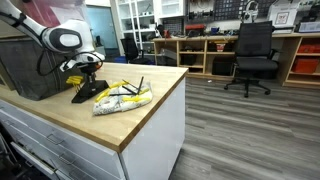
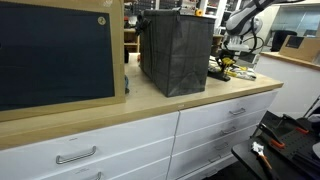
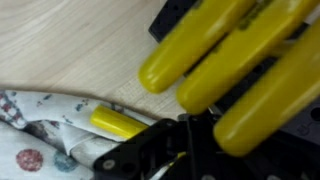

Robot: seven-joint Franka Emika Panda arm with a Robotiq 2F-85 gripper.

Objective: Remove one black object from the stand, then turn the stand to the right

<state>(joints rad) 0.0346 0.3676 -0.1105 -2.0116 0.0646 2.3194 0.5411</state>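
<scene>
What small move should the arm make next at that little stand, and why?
Probably raise the claw slightly, straight up. It is shut, low over the stand, yellow-topped pieces filling the wrist view; lifting would show whether one comes free.

Inventory, by count.
- Stand [image 1: 87,92], black: one.
- Yellow-topped pieces [image 3: 190,45] on it, as far as the wrist view shows: three.
- Patterned cloth bag [image 1: 122,97] of yellow and black items: one.
- Dark mesh basket [image 1: 28,66]: one.
- Wooden counter [image 1: 157,86]: one.
- Black office chairs [image 1: 252,55]: two.
- Dark framed panel [image 2: 55,50]: one.
</scene>
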